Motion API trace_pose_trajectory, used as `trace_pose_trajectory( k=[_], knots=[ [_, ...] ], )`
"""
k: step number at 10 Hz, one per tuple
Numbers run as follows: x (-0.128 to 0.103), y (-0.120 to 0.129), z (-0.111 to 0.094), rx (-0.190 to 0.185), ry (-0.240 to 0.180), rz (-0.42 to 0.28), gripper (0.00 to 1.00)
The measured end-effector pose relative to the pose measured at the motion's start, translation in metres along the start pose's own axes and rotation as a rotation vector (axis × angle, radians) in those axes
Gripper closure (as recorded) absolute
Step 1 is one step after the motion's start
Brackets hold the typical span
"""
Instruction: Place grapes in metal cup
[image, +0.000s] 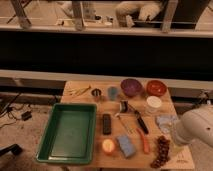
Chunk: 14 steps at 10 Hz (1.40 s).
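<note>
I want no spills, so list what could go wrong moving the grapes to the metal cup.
The grapes lie near the front edge of the table beside the orange-handled tool; a grasp might knock either.
The small metal cup stands beside a similar blue-grey cup; the long bunch may overhang.
The end effector is hidden behind the arm, right of the grapes.

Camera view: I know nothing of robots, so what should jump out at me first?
The big green tray fills the wooden table's left side. At the right edge looms the robot's white arm; its gripper is hidden behind it, near the dark grapes at the front right corner. A purple bowl and a red bowl stand at the back.
</note>
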Motion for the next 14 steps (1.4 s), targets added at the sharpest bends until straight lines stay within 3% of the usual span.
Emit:
trace_pose_trajectory(
  k=[2, 10, 14],
  knots=[
    [0.007, 0.004, 0.008, 0.012, 0.016, 0.008, 0.20],
    [0.005, 0.006, 0.010, 0.007, 0.014, 0.008, 0.20],
    [0.010, 0.027, 0.034, 0.002, 0.010, 0.010, 0.20]
  ],
)
